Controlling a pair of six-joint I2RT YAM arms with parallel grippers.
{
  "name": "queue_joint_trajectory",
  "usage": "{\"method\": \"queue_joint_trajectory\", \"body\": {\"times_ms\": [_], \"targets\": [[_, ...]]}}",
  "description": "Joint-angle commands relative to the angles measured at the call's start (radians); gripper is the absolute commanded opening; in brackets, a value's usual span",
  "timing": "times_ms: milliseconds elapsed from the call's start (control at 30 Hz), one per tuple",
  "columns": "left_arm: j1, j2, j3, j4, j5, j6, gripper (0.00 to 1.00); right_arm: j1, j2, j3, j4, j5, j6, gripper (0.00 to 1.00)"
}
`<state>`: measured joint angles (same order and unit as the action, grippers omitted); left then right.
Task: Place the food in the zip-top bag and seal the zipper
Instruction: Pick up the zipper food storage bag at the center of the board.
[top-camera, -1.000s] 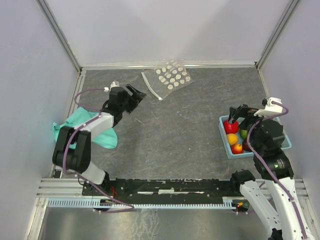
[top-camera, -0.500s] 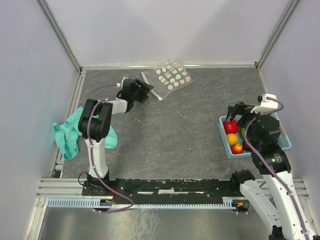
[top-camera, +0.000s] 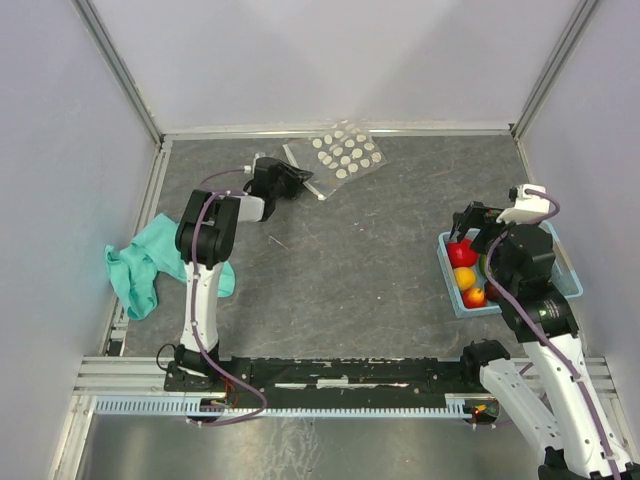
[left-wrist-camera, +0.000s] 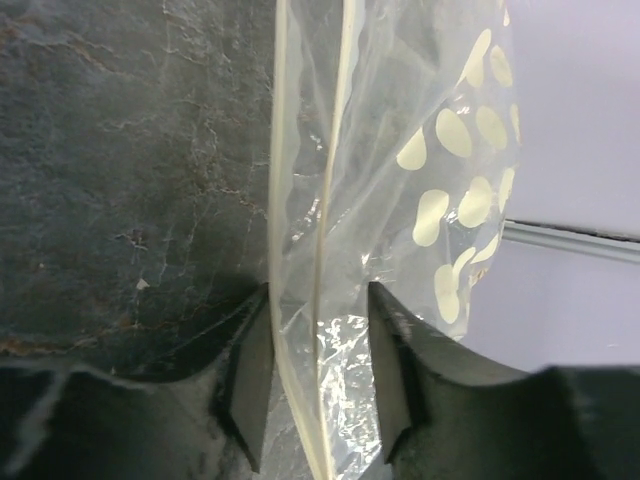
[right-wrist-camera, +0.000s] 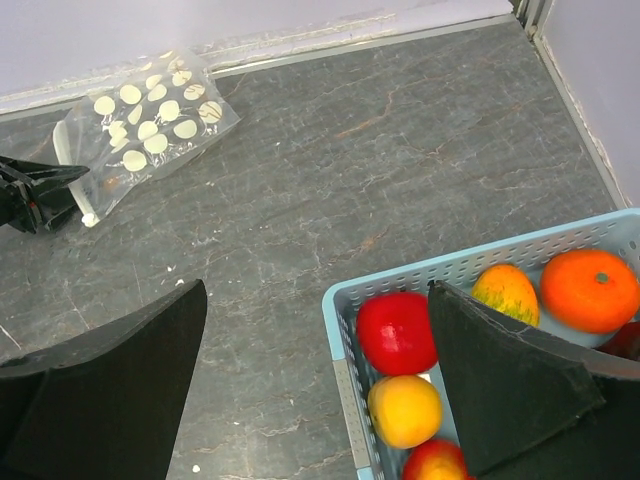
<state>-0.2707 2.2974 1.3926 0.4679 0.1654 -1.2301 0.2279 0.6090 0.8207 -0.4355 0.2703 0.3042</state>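
The clear dotted zip-top bag (top-camera: 345, 153) lies flat at the far middle of the table. Its whitish zipper strip (left-wrist-camera: 278, 200) runs between the jaws of my left gripper (left-wrist-camera: 318, 375). The jaws straddle that edge with gaps on both sides, so the gripper is open; in the top view it (top-camera: 297, 180) sits at the bag's near-left end. The food lies in a blue basket (right-wrist-camera: 480, 262): a red fruit (right-wrist-camera: 397, 332), a yellow-orange one (right-wrist-camera: 404, 410), a green-yellow one (right-wrist-camera: 505, 293) and an orange (right-wrist-camera: 589, 290). My right gripper (right-wrist-camera: 315, 380) hangs open and empty over the basket's left rim.
A teal cloth (top-camera: 145, 265) lies crumpled at the left edge beside the left arm. The basket (top-camera: 449, 290) stands at the right edge by the right arm. Walls close in the table on three sides. The bag also shows in the right wrist view (right-wrist-camera: 140, 125).
My left arm has stretched out away from the cloth and its gripper has moved right to the bag's zipper edge. My right gripper has barely shifted over the basket.
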Motion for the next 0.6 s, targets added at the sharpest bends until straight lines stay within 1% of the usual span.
{"method": "queue_joint_trajectory", "body": {"times_ms": [0,67,133,233,367,500,567], "targets": [[-0.005,0.05,0.02,0.048,0.003,-0.035,0.42,-0.002,0.005,0.047,0.015,-0.024,-0.036,0.99],[-0.005,0.043,0.016,0.059,0.002,-0.021,0.34,-0.003,0.02,0.054,0.012,-0.066,-0.044,0.99],[-0.006,0.035,0.009,0.06,-0.005,0.006,0.27,-0.002,0.041,0.064,0.011,-0.111,-0.048,0.99],[-0.005,-0.03,-0.017,0.067,-0.012,0.046,0.19,-0.002,0.079,0.087,0.003,-0.168,-0.045,0.99],[-0.007,-0.113,-0.091,0.1,-0.017,0.088,0.09,-0.002,0.116,0.109,-0.002,-0.236,-0.057,0.99],[-0.011,-0.219,-0.163,0.083,-0.026,0.148,0.03,-0.002,0.135,0.121,0.001,-0.318,-0.079,0.99],[-0.011,-0.28,-0.197,0.054,-0.033,0.194,0.03,-0.002,0.144,0.124,0.006,-0.368,-0.086,0.99]]}}
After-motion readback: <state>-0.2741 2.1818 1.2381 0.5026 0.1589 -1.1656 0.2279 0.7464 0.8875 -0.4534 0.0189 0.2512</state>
